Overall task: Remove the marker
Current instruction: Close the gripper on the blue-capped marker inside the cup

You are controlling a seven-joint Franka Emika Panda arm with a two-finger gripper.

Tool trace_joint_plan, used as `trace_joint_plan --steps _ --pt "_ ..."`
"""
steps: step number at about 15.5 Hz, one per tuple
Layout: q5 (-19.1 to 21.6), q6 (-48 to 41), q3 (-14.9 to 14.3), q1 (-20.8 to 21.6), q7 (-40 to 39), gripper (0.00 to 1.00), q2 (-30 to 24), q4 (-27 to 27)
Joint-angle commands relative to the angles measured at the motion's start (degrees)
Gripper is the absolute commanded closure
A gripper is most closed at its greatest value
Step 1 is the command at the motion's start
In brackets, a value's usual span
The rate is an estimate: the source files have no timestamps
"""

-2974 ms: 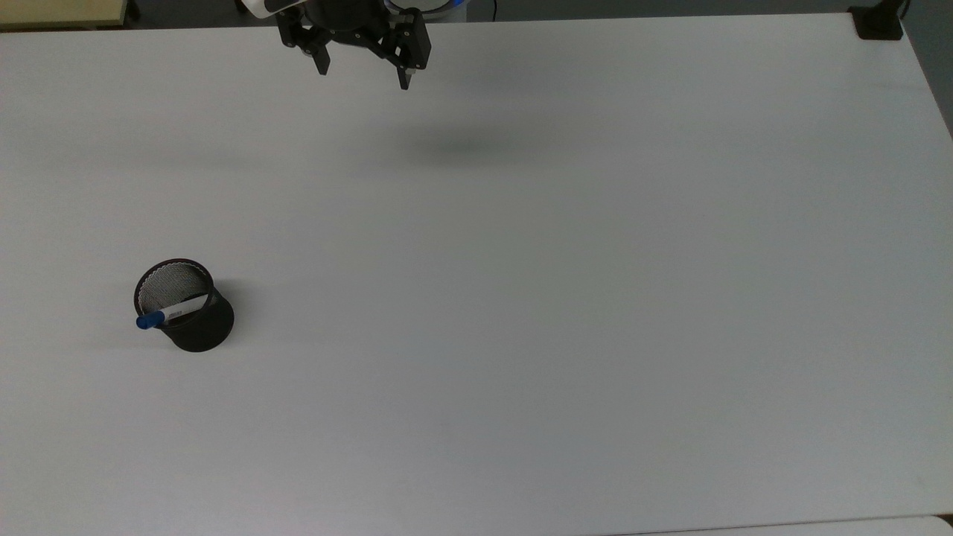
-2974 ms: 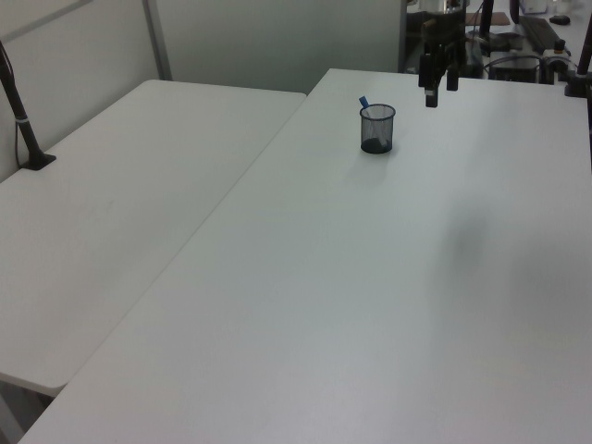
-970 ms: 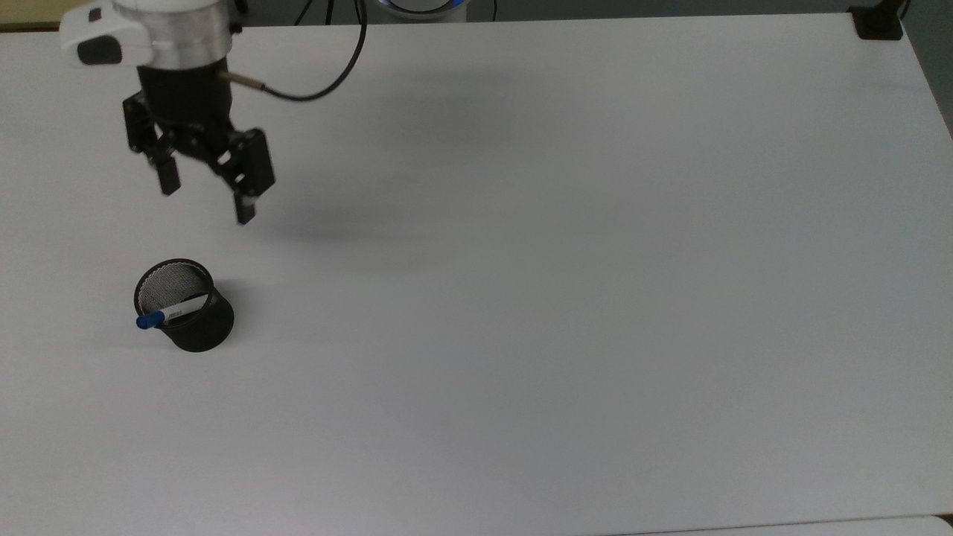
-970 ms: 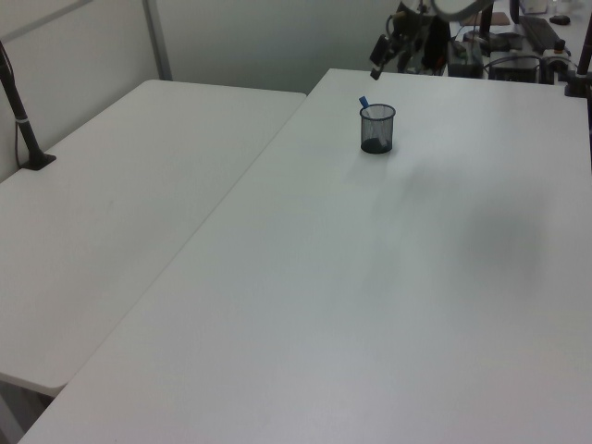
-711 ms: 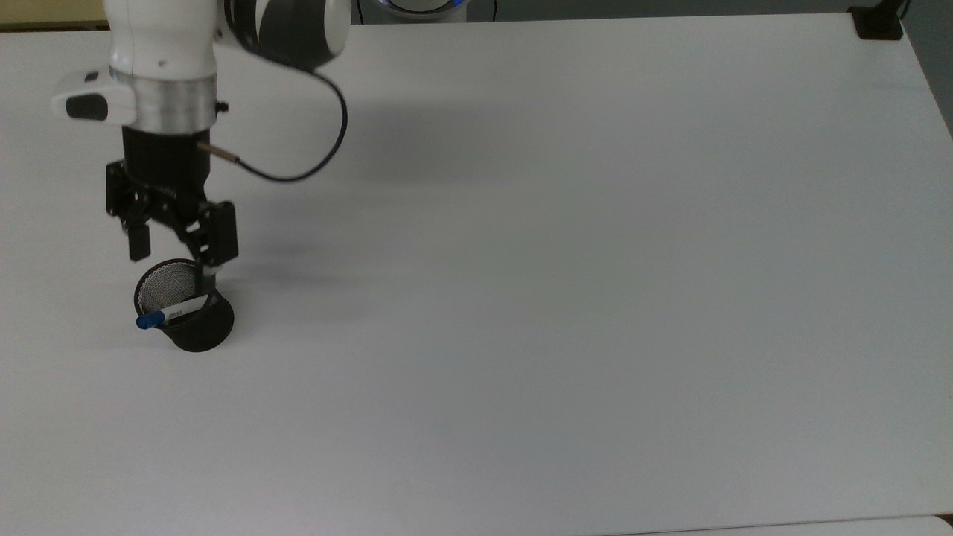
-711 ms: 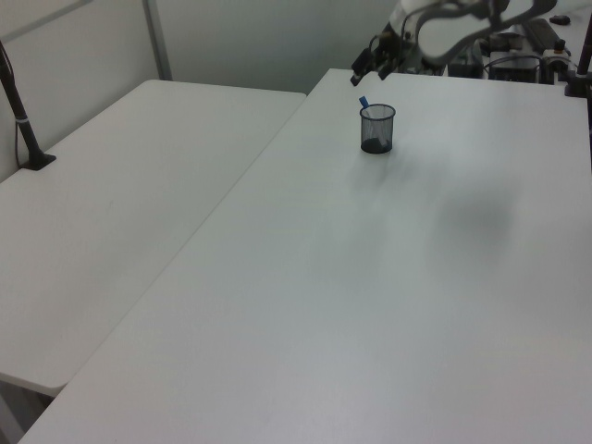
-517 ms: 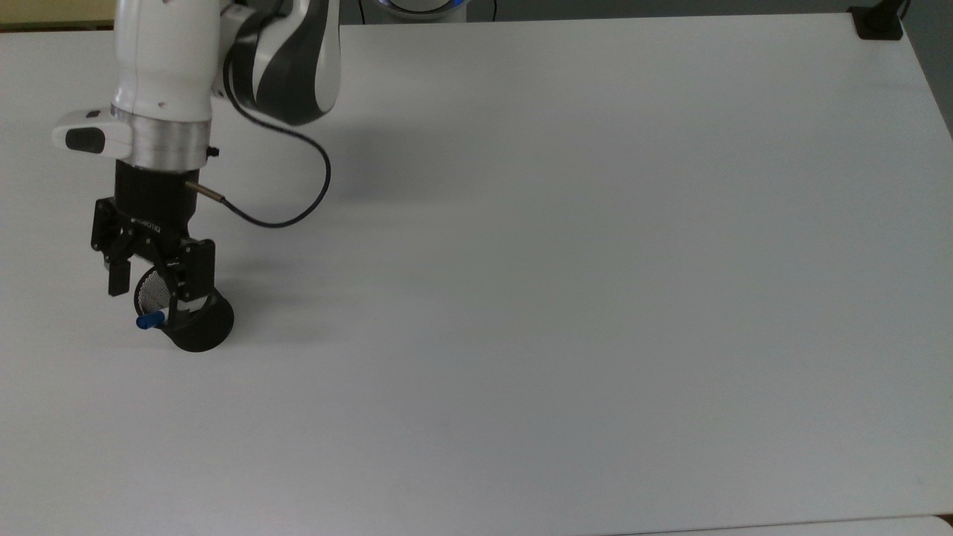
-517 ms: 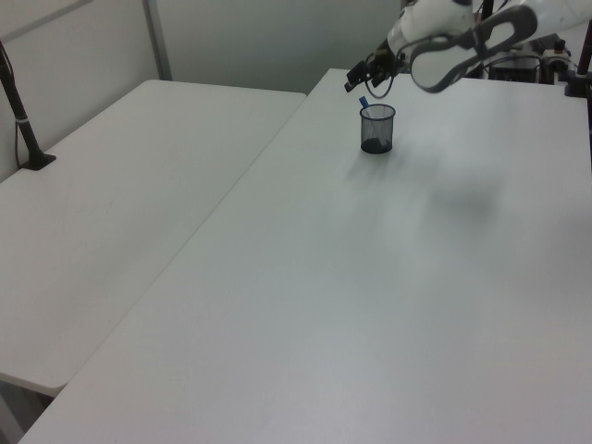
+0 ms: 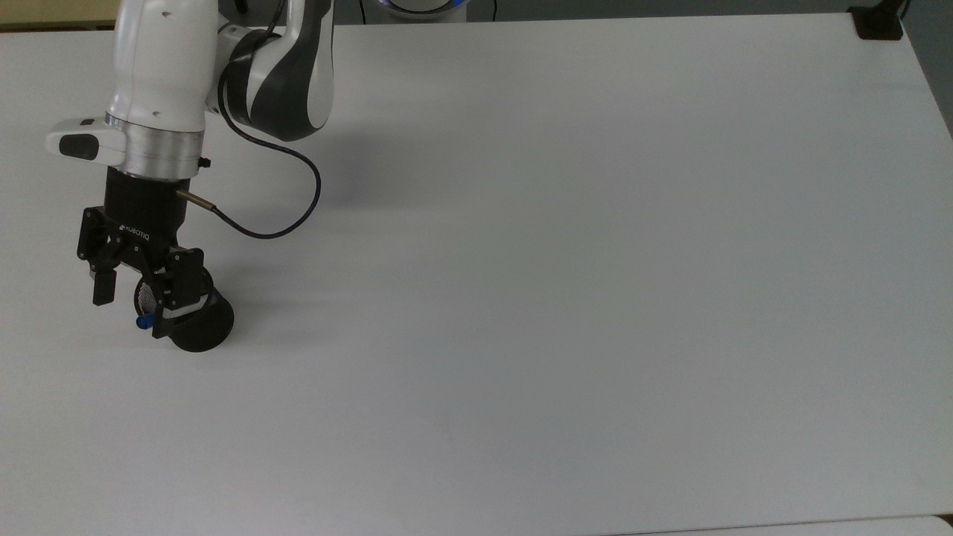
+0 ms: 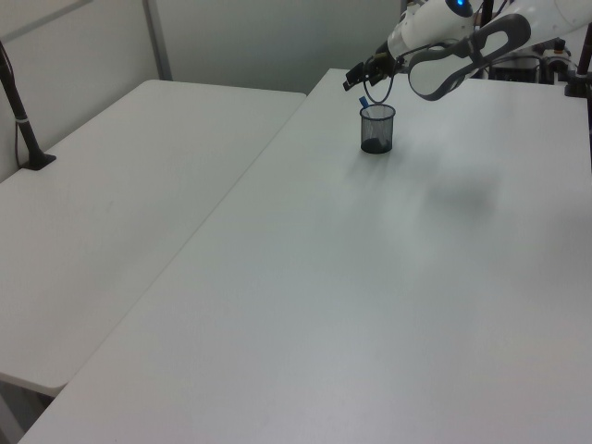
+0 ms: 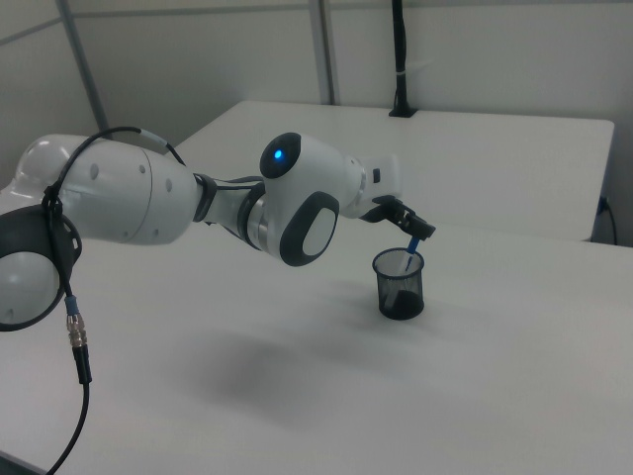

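A black wire-mesh cup (image 9: 199, 327) stands on a wide white table (image 9: 566, 283), near the top view's left edge. The slim white-barrelled marker with a blue cap (image 9: 142, 321) stands tilted inside this cup, its blue end poking over the rim toward the top view's left; in the right view the marker (image 11: 409, 255) leans against the cup's far rim. The white robot arm's black two-finger gripper (image 9: 130, 313) hangs just above the cup's mouth with its fingers spread apart, one finger (image 9: 102, 286) outside the cup on the top view's left, the other over the cup's opening beside the marker. Nothing is gripped. In the left view the gripper (image 10: 361, 80) sits just above the cup (image 10: 376, 129), at the table's far end.
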Motion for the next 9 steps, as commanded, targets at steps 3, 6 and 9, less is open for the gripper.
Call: trace_joint_plan --steps 3,6,9 --pt "-0.47 -1.46 0.04 -0.54 -7.36 0.12 -0.72 -1.66" --pt "-0.47 -3.22 0.04 -0.8 -9.55 0.16 -0.63 -1.83" --pt "-0.47 -3.22 0.04 -0.89 -9.91 0.22 -0.63 -2.63"
